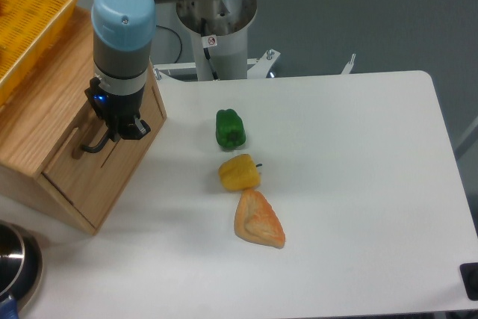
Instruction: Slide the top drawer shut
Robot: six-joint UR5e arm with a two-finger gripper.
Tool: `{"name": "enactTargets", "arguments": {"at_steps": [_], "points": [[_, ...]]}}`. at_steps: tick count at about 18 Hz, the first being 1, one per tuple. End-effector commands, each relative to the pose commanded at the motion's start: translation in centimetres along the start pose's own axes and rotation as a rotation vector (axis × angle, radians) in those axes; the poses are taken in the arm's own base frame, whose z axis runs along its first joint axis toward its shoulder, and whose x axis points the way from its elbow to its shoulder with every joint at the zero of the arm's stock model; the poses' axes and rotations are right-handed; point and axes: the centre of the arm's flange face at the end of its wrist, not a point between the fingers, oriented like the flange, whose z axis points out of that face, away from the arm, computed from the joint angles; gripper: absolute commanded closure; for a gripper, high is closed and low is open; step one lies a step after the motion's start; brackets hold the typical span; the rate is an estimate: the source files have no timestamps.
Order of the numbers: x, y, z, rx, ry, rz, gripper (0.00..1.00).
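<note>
Pressing against the top drawer (88, 156) handle, the tool (119, 126) hangs.

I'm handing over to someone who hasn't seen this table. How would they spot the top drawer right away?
Look to the wooden cabinet at the table's left edge, with a yellow mesh basket on top. The top drawer is the upper panel on the cabinet's front face, right where the robot's hand is. It is the one with the black bar handle at the hand.
</note>
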Motion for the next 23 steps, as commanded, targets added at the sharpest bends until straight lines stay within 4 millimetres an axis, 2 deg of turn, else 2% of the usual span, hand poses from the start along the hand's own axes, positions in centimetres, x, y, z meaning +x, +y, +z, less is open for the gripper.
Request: {"name": "enactTargets", "arguments": {"at_steps": [3,12,13,16,17,21,23], "points": [[0.5,-0.3,0.2,-0.002,0.002,0.009,1.0],[0.1,-0.1,0.1,-0.001,-0.001,0.003,0.98],[-0.2,0.0,0.0,0.001,-0.003,-0.002,0.94],[-1.5,0.6,-0.5,0.008,-0.016,-0.014,0.73],[-2.3,1.0,-0.9,0.014,-0.025,-0.026,0.71],[-6.5,3.4,-2.9,0.034,-0.057,-0.058,0.48],[-8.7,5.0,-3.9,0.046,-0.08,-0.042,0.23]]}}
